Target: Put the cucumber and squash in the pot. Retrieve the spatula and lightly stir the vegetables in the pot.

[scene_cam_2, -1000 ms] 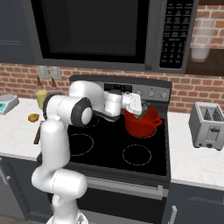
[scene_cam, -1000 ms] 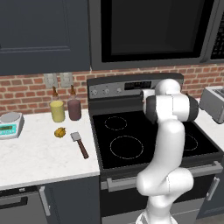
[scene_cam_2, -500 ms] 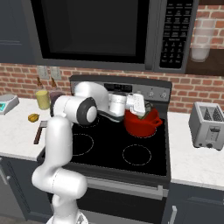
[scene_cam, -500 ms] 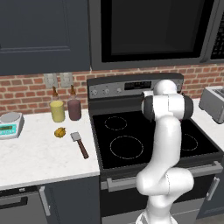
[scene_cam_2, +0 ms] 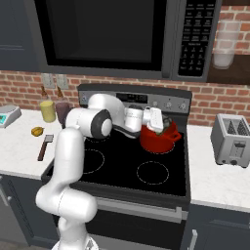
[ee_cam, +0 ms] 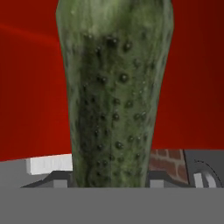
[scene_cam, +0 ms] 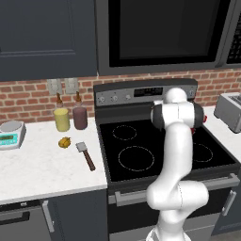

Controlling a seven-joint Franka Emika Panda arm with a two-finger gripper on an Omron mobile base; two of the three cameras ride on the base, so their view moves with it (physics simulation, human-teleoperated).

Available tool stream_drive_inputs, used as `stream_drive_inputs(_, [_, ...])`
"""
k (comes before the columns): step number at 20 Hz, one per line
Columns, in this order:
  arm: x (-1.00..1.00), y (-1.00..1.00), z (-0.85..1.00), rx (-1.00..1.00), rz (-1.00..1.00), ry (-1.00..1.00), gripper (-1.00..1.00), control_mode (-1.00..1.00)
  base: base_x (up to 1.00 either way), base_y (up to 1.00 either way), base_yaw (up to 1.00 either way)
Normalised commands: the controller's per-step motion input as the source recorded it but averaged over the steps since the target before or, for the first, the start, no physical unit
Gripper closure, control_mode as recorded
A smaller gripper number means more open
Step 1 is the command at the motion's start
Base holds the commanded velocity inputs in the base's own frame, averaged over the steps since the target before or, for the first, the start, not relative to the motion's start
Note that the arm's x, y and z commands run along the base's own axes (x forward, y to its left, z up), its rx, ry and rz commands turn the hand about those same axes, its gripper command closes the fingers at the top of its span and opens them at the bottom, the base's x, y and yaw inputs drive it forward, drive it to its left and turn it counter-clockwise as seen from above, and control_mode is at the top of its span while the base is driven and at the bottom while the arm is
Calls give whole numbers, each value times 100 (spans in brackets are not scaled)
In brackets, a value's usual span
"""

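The dark green cucumber [ee_cam: 114, 96] stands close in the hand view, with the red wall of the pot [ee_cam: 30, 87] right behind it. My gripper [scene_cam_2: 165, 125] is shut on the cucumber [scene_cam_2: 169, 126] and holds it just over the rim of the red pot [scene_cam_2: 157, 140], which sits on the stove's back right burner. My arm hides most of the pot [scene_cam: 205, 118] in the left base view. The yellow-orange squash [scene_cam: 64, 141] [scene_cam_2: 37, 131] lies on the white counter left of the stove. Beside it lies the spatula [scene_cam: 85, 155] [scene_cam_2: 45, 146].
A pale-yellow bottle [scene_cam: 61, 118] and a dark one [scene_cam: 80, 116] stand at the brick wall behind the squash. A scale [scene_cam: 12, 133] sits at the far left, and a toaster [scene_cam_2: 233, 140] on the counter right of the stove [scene_cam_2: 117, 161].
My hand has carried the cucumber a little to the right and down, closer over the red pot. The squash and spatula have not moved.
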Motion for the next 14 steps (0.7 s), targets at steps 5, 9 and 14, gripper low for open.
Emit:
stream_drive_inputs(5, [8,0,-22,0,0,-1,100,-100,0,0,0])
stream_drive_inputs(9, [4,-1,-16,0,0,0,100,-100,0,0,0])
stream_drive_inputs(14, [0,-7,-2,0,0,0,-100,-100,0,0,0])
